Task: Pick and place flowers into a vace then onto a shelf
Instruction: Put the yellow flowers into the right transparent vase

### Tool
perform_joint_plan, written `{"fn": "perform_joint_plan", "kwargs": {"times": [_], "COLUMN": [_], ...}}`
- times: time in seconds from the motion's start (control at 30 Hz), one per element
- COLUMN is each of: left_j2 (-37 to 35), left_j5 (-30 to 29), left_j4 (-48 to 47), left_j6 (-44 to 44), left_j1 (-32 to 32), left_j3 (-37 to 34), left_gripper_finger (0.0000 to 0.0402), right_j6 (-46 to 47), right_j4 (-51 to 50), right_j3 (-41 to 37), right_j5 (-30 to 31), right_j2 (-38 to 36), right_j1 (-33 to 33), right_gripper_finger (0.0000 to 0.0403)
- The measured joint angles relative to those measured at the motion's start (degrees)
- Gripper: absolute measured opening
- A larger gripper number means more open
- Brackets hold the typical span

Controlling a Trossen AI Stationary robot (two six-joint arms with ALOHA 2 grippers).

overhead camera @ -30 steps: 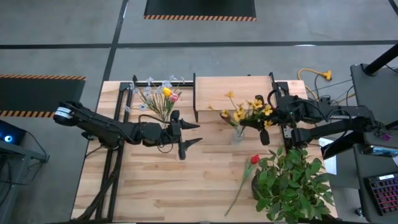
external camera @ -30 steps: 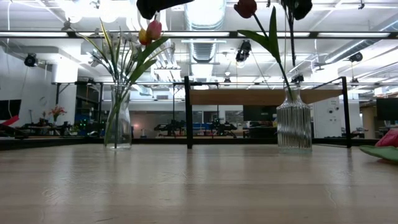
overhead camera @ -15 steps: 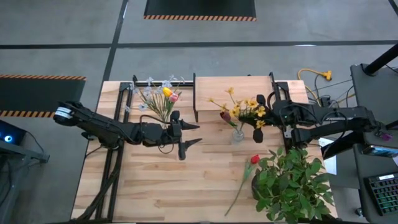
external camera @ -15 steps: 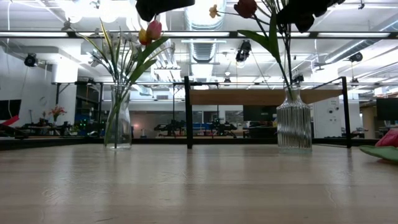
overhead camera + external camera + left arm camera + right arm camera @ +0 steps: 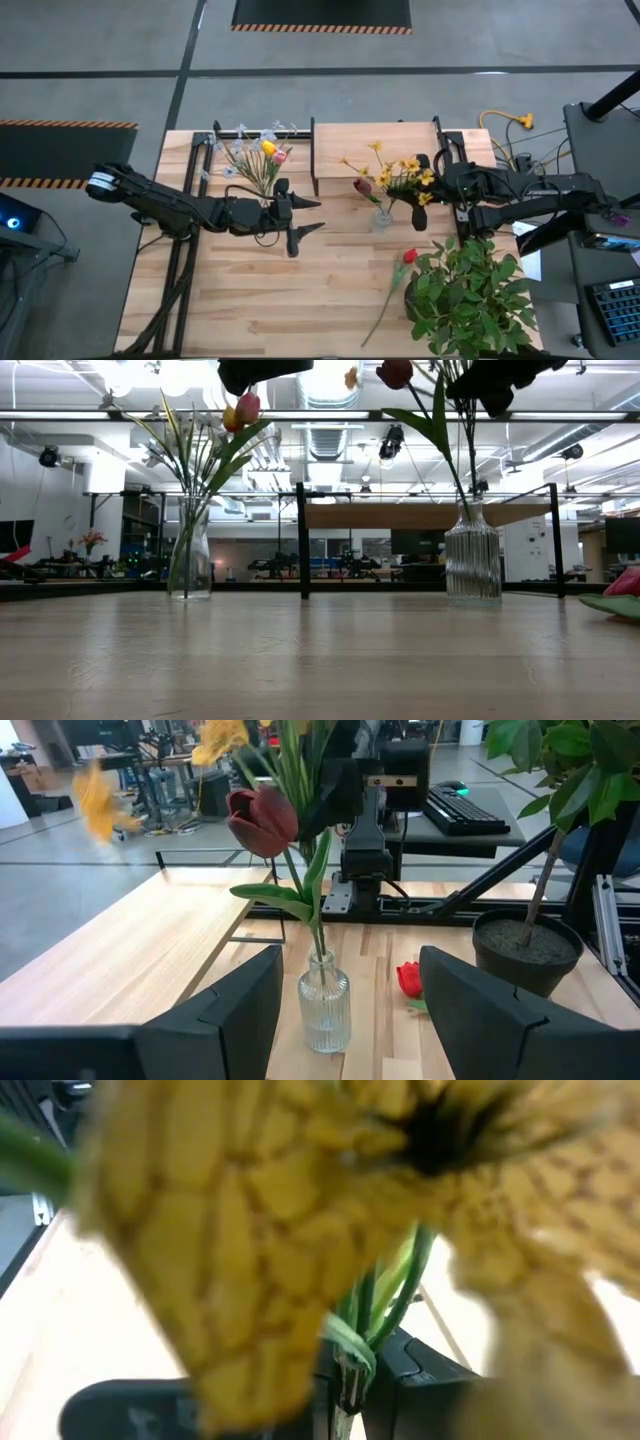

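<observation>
Stems of the yellow blossoms [image 5: 400, 172] sit pinched in the right claw [image 5: 421, 195], closed tight above the ribbed glass vase [image 5: 381, 216], where a dark red tulip [image 5: 362, 187] already stands. The left claw [image 5: 304, 215] hovers over the surface [image 5: 300, 290] with its fingers spread wide, gripping nothing. Behind it, a second vase [image 5: 190, 555] carries a mixed bouquet [image 5: 255, 155]. One red tulip [image 5: 408, 256] lies flat beside the leafy plant [image 5: 470, 295]. The shelf [image 5: 372, 140] stands at the far edge.
</observation>
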Motion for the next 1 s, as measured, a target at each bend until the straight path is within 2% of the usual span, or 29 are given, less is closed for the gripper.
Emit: {"fn": "perform_joint_plan", "kwargs": {"times": [0.8,1.0], "left_j2": [0.0,0.0], "left_j5": [0.0,0.0], "left_j4": [0.0,0.0], "left_j6": [0.0,0.0], "left_j1": [0.0,0.0], "left_j3": [-0.4,-0.4], "left_gripper_finger": [0.0218,0.0218], "right_j6": [-1.0,-1.2], "right_j4": [15.3,14.9], "right_j3": [-12.7,-12.7], "right_j5": [0.1,0.1], "right_j2": [0.3,0.3], "right_j1": [0.0,0.0], "right_gripper_finger": [0.0014,0.0056]}}
